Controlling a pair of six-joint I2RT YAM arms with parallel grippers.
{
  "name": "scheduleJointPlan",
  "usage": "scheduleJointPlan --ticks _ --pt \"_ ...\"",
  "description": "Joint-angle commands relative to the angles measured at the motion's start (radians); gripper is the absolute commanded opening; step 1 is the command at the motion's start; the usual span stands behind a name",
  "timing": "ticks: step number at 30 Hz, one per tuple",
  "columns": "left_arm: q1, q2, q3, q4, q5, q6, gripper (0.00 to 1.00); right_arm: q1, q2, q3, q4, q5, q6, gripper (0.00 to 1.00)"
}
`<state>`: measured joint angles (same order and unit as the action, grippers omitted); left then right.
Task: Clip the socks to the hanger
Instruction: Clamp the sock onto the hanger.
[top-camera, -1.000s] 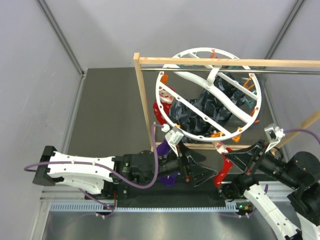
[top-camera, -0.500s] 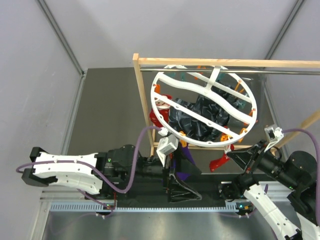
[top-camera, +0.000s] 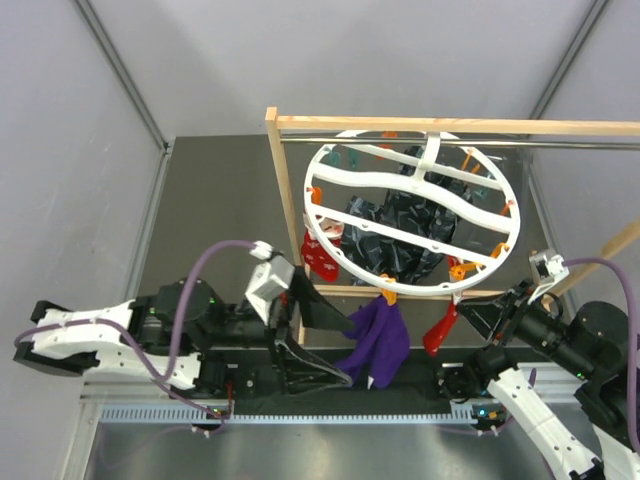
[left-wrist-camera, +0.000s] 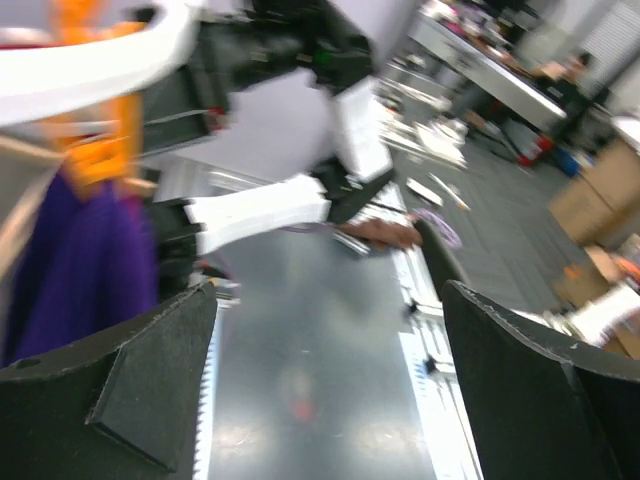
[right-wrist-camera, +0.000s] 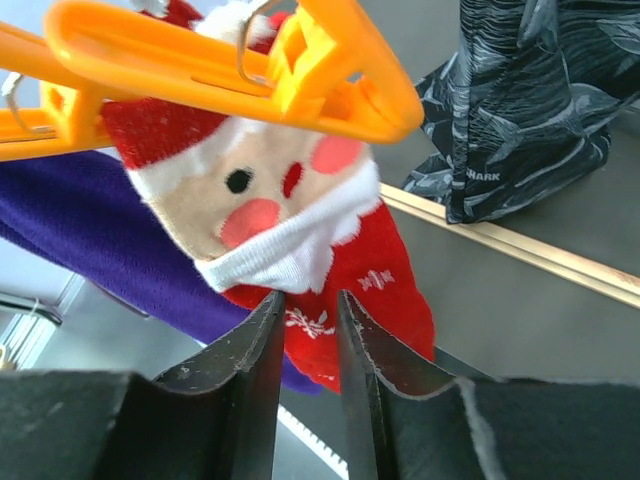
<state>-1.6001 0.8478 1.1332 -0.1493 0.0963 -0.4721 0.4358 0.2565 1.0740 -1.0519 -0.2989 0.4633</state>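
The white ring hanger (top-camera: 330, 258) hangs from the rack's metal rod. A purple sock (top-camera: 378, 340) hangs from an orange clip (top-camera: 388, 296) at its near rim; it also shows in the left wrist view (left-wrist-camera: 70, 260). My left gripper (top-camera: 328, 340) is wide open and empty, just left of the purple sock (left-wrist-camera: 325, 370). My right gripper (right-wrist-camera: 305, 320) is opening at the hem of a red Santa sock (right-wrist-camera: 390, 280) that hangs from an orange clip (right-wrist-camera: 250, 70). A second red sock (top-camera: 318, 250) hangs at the left rim. Dark socks (top-camera: 400, 235) hang under the middle.
The wooden rack has a post (top-camera: 288, 220) to the left of the hanger, a top bar (top-camera: 450, 125) and a low base bar (right-wrist-camera: 520, 250). The slotted rail (top-camera: 300, 412) runs along the near edge. Grey walls stand on both sides.
My left arm has pulled back to the left, away from the purple sock, which now hangs from the clip. The hanger has swung and levelled. The right arm has barely moved.
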Motion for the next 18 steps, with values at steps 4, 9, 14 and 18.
scheduleJointPlan --ticks 4,9,14,18 --pt "-0.003 -0.24 -0.024 -0.317 -0.511 -0.068 0.99 0.009 0.026 0.035 -0.011 0.056 -0.022 0.3" --pt "-0.004 -0.45 -0.14 -0.46 -0.771 -0.273 0.99 0.007 0.023 0.035 -0.017 0.101 -0.012 0.36" --pt "-0.003 -0.498 -0.24 -0.544 -0.862 -0.364 0.99 0.007 0.013 0.0 -0.01 0.141 0.001 0.46" --pt "-0.004 -0.451 -0.265 -0.59 -0.966 -0.427 0.99 0.007 0.021 -0.013 -0.033 0.193 0.005 0.79"
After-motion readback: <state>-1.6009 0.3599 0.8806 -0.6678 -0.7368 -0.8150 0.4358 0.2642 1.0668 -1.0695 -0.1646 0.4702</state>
